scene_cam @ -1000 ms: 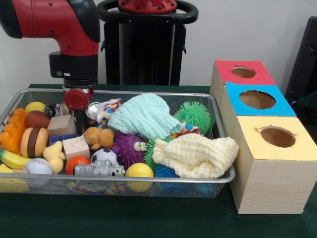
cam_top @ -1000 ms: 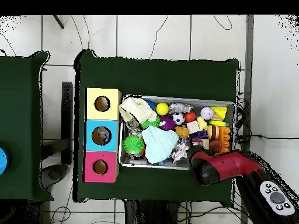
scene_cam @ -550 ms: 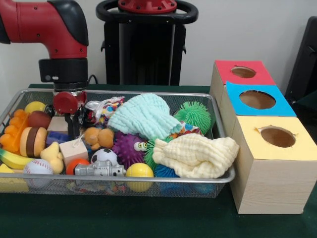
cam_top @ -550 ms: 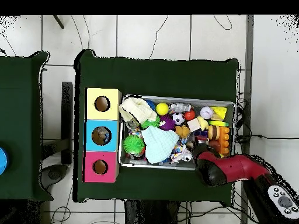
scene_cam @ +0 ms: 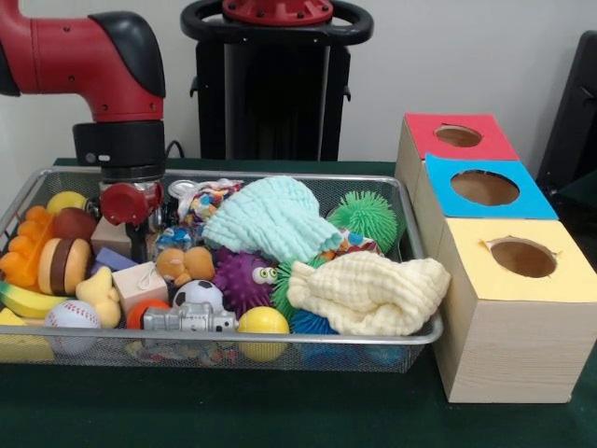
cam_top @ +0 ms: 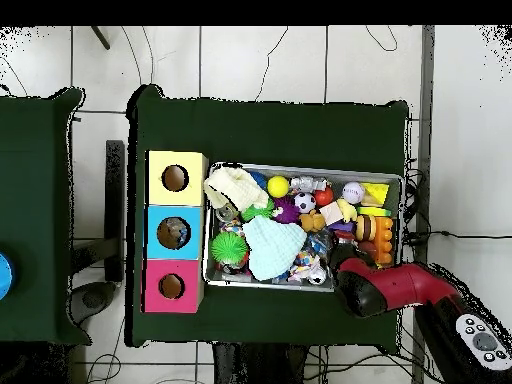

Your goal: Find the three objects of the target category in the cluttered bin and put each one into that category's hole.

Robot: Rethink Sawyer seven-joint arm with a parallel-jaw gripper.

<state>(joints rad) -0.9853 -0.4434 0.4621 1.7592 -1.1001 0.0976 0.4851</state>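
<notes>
The wire bin point(scene_cam: 422, 329) sits on the green table point(scene_cam: 280, 420) and is full of toys. A mint cloth point(scene_cam: 270, 217) lies on top near the bin's middle, and a yellow cloth point(scene_cam: 368, 291) lies by the bin's front rim, near the end next to the boxes. A purple spiky ball with eyes point(scene_cam: 244, 277), a soccer ball point(scene_cam: 196, 294), a yellow ball point(scene_cam: 262, 321) and a baseball point(scene_cam: 70, 314) sit near the front rim. A toy burger point(scene_cam: 63, 266) is at the bin's other end. Three wooden boxes stand just beside the bin: red box point(scene_cam: 455, 140), blue box point(scene_cam: 485, 191), yellow box point(scene_cam: 522, 308), each with a round hole on top. The gripper point(scene_cam: 140, 238) reaches down into the bin's back corner, far from the boxes. I cannot tell if it is holding anything.
</notes>
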